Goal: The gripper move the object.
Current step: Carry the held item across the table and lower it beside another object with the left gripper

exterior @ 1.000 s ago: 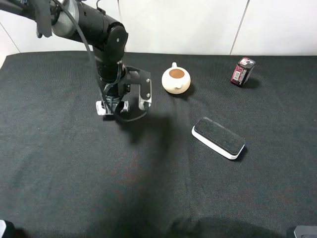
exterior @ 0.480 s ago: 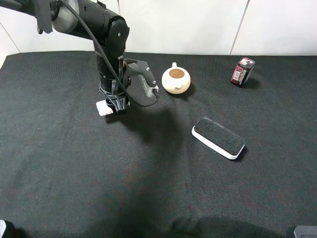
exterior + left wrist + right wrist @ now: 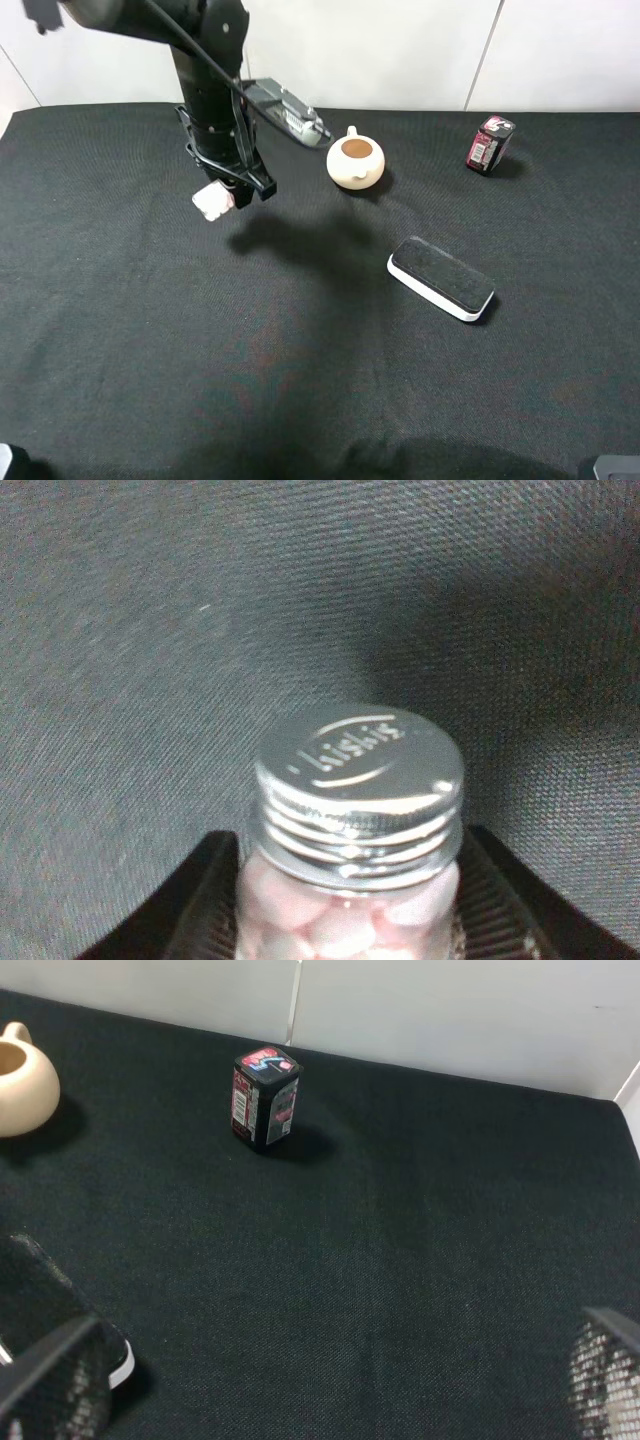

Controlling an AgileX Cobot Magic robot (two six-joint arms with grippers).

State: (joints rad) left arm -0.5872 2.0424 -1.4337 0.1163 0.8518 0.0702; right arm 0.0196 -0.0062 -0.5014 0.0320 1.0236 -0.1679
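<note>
**Exterior high view.** The left gripper (image 3: pixel 232 188) hangs over the left rear part of the black bench (image 3: pixel 300 380), its fingers clenched on the bottle (image 3: pixel 210 200). The small white bottle is tilted and held clear of the cloth; the arm's shadow falls on the bench to its right. A cream teapot (image 3: pixel 355 161) stands to the right of the gripper, apart from it. A dark red box (image 3: pixel 490 144) stands at the right rear, and a black block (image 3: pixel 441 277) with a white edge lies right of the middle.

**Left wrist view.** The bottle (image 3: pixel 345 920) sits between two black ribbed fingers (image 3: pixel 200 900), one pressed on each side. Its grey metal cap (image 3: pixel 358 775) bears embossed lettering. Pale pink pieces show through the body.

**Right wrist view.** The right gripper (image 3: pixel 330 1360) is released, its fingers (image 3: pixel 50 1370) spread wide with nothing between them. Beyond lie the dark red box (image 3: pixel 265 1098), the teapot (image 3: pixel 20 1080) and one end of the black block (image 3: pixel 40 1280).
</note>
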